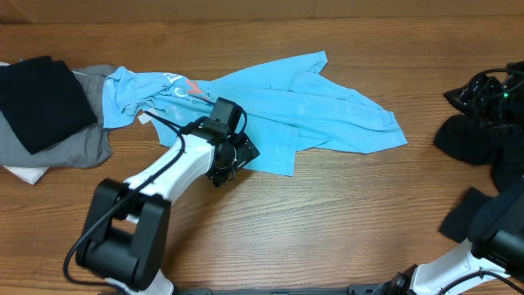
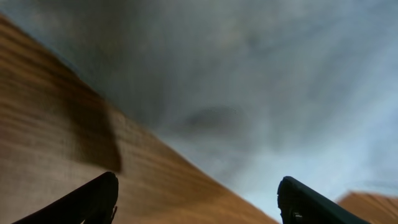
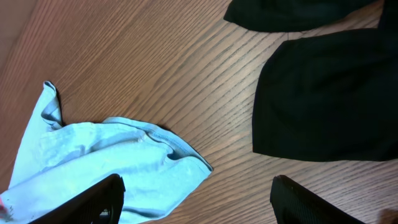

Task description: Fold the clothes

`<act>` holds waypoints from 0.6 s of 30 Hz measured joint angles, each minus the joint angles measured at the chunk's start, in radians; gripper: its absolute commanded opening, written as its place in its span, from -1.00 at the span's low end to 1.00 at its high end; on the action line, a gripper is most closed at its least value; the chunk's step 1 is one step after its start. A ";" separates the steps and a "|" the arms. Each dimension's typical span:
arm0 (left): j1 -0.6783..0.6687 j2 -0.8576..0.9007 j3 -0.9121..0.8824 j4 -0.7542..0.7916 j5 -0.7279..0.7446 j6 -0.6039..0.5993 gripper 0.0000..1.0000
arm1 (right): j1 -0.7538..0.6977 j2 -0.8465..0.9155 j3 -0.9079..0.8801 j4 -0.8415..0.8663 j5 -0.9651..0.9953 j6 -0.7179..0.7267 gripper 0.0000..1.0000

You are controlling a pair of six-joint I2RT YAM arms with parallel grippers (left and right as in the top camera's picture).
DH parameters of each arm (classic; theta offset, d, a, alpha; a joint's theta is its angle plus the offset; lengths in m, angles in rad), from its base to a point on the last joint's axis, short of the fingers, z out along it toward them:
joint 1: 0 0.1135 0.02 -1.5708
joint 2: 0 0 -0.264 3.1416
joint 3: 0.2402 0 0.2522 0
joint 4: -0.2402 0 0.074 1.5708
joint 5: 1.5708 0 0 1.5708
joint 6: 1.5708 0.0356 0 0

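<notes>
The clothes are chiefly a sky-blue T-shirt point(image 1: 311, 106), lying crumpled and spread across the back middle of the table, with lettering near its left end. My left gripper point(image 1: 229, 164) hovers at the shirt's front hem. In the blurred left wrist view this gripper point(image 2: 199, 200) is open, with bare wood and the edge of the blue cloth point(image 2: 280, 93) under it and nothing between the fingers. My right gripper point(image 1: 473, 92) is at the far right. In its own wrist view it point(image 3: 198, 199) is open above the wood, next to a corner of the shirt point(image 3: 124, 168).
A folded black garment point(image 1: 37, 98) lies on grey cloth point(image 1: 82, 143) and white cloth point(image 1: 23, 172) at the far left. Loose black garments point(image 1: 467, 139) point(image 3: 329, 99) lie at the right, close to the right arm. The table point(image 1: 327, 221) is brown wood.
</notes>
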 measured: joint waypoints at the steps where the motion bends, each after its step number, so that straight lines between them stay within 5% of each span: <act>1: 0.000 0.014 0.000 0.004 0.000 -0.007 0.65 | 0.000 0.000 0.000 0.000 0.000 0.000 0.58; 7: 0.000 0.050 0.021 0.080 -0.003 -0.043 -0.01 | 0.000 0.000 0.000 0.000 0.000 0.000 0.58; 11: 0.000 0.064 0.023 0.115 -0.003 -0.047 -0.28 | 0.000 0.000 0.000 0.000 0.000 0.000 0.58; 16: 0.000 0.074 0.023 0.117 -0.008 -0.043 -0.92 | 0.000 0.000 0.000 0.001 0.000 0.000 0.58; 18: 0.001 0.077 0.022 0.119 -0.014 -0.039 -0.92 | 0.000 0.000 0.000 0.000 0.000 0.000 0.59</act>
